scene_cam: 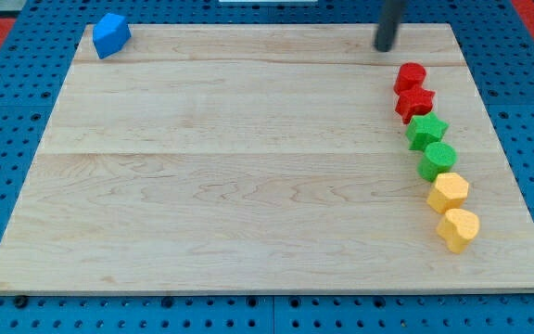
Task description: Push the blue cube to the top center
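Observation:
The blue cube [110, 34] sits at the top left corner of the wooden board [248, 167]. My tip [384, 47] is at the view's top right, far to the right of the blue cube and just up and left of the red blocks. It touches no block.
A column of blocks runs down the right side: a red block [411, 76], a red star [414, 102], a green star [426, 130], a green round block [438, 160], a yellow block [449, 191] and a yellow heart [459, 228]. A blue pegboard [7, 139] surrounds the board.

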Controlling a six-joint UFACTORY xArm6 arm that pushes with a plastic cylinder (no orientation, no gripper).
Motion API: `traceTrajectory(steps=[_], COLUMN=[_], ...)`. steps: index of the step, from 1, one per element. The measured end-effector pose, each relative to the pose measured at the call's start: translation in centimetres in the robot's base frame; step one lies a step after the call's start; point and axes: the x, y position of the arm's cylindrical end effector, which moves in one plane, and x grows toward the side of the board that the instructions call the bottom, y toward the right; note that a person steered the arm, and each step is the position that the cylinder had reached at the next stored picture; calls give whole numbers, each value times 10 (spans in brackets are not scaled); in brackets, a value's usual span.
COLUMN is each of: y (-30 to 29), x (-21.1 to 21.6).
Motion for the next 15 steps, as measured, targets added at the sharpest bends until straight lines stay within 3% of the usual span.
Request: traceTrajectory(steps=[2,4,5,6,7,9,12,15], y=[-205,-412,-433,-432,-428,-429,-367,-242], x=[52,51,46,36,-10,-57,-45,-19])
